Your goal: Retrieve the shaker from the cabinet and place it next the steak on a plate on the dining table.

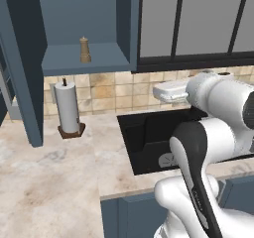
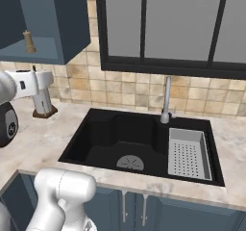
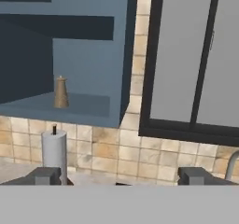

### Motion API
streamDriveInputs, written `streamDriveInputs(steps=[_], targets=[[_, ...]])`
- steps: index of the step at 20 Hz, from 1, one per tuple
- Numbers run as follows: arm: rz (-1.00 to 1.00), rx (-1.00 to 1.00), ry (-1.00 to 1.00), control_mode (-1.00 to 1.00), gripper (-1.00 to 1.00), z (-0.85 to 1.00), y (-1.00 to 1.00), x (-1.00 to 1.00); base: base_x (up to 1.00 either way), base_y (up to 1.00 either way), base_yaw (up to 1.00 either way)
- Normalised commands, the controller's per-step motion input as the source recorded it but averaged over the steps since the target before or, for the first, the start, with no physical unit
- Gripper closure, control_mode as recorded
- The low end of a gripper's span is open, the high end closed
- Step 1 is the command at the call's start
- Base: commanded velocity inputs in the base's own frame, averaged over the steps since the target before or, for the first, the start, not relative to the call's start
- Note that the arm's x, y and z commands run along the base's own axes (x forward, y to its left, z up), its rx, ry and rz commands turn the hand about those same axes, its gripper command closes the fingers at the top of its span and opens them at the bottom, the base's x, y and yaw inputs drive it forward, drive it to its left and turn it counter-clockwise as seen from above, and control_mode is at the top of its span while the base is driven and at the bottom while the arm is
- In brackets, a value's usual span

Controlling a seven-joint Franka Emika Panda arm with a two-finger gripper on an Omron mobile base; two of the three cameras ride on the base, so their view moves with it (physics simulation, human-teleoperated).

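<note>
The shaker stands upright on the open cabinet shelf, above and left of the jaws, well apart. The gripper has its jaws spread wide, holding nothing.

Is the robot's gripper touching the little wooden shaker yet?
Apart. In the hand view the shaker stands on the cabinet shelf, far beyond the open gripper.
</note>
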Motion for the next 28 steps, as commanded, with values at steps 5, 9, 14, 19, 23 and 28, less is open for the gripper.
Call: streamDriveInputs(steps=[5,9,14,19,23,28], targets=[[0.01,0.08,-0.1,-1.0,-1.0,0.28,0.48,-0.1,0.0,0.0,0.0],[0.06,0.13,-0.04,-1.0,-1.0,0.24,0.4,0.0,0.0,0.0,0.0],[0.08,0.09,-0.02,-1.0,-1.0,0.27,0.3,0.0,0.0,0.0,0.0],[0.07,0.01,-0.01,-1.0,-1.0,0.22,0.12,0.0,0.0,0.0,0.0],[0.0,-0.06,0.03,-1.0,-1.0,0.17,0.23,0.03,0.0,0.0,0.0],[-0.01,-0.08,0.1,-1.0,-1.0,0.15,0.29,0.15,0.0,0.0,0.0]])
